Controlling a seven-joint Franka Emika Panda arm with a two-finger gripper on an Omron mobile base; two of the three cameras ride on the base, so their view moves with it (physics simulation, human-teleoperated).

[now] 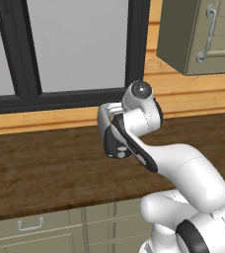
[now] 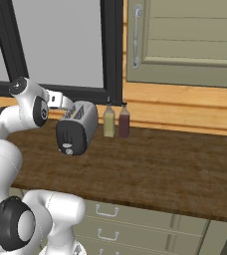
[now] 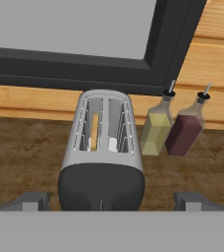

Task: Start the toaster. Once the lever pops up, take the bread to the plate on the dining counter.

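The toaster [image 3: 102, 162] stands on the dark wood tabletop [image 3: 25, 152] below the window, black end face toward the arm. The bread [image 3: 94, 132] sits in its left slot. The claw [image 3: 111, 201] hangs spread wide and empty, fingertips either side of the end face. The lever [image 3: 101, 205] is barely discernible.

Risks:
- Missing the tab and shoving the toaster back.
- Knocking over the two bottles [image 3: 170, 129] just right.
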